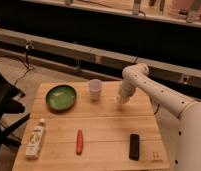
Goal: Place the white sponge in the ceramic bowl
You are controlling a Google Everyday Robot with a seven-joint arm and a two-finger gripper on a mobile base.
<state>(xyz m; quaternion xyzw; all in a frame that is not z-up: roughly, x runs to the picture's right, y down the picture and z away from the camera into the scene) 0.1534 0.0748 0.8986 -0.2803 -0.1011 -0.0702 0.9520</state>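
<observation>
The ceramic bowl (pixel 61 96), green inside with a darker rim, sits at the far left of the wooden table (pixel 104 125). My gripper (pixel 123 100) points down at the table's far right part, just right of a white translucent cup (pixel 95 89). The white sponge does not show on its own. The gripper's tip is low over the table, and whatever lies there is hidden by it. The arm (pixel 154 92) reaches in from the right.
A white tube with a label (pixel 36 138) lies at the near left. A red stick-like object (pixel 79 141) lies near the front middle. A black block (pixel 134 146) lies at the front right. A dark chair (pixel 1 107) stands left of the table.
</observation>
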